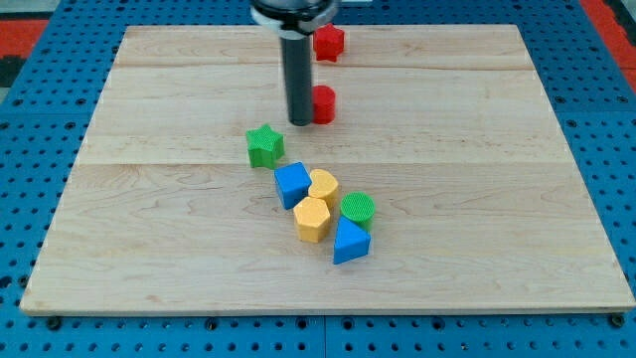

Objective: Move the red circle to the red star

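Observation:
The red circle [324, 103] lies on the wooden board, above the middle, partly hidden on its left by my rod. My tip [299, 122] is down on the board right against the circle's left side. The red star [329, 43] lies near the board's top edge, straight up the view from the circle, with a gap of bare wood between them.
A green star [264, 145] lies just below and left of my tip. Further down is a tight cluster: a blue block [291, 184], a yellow heart [323, 185], a yellow hexagon [312, 219], a green circle [358, 209] and a blue triangle [350, 242]. Blue pegboard [40, 119] surrounds the board.

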Controlling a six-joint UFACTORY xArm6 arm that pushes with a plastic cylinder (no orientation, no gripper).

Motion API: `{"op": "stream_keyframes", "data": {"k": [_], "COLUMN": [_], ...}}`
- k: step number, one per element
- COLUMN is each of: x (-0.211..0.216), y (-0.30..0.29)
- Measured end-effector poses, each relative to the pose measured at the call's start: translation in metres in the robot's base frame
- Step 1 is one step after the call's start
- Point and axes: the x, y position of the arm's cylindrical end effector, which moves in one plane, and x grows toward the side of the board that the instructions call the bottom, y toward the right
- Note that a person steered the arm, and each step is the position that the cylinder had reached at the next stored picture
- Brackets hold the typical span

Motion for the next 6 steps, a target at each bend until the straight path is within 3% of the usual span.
{"op": "stream_keyframes", "data": {"k": [1, 2, 4, 6], "x": [-0.012, -0.061, -0.109, -0.131], "y": [0.042, 0.048, 0.070, 0.133]}}
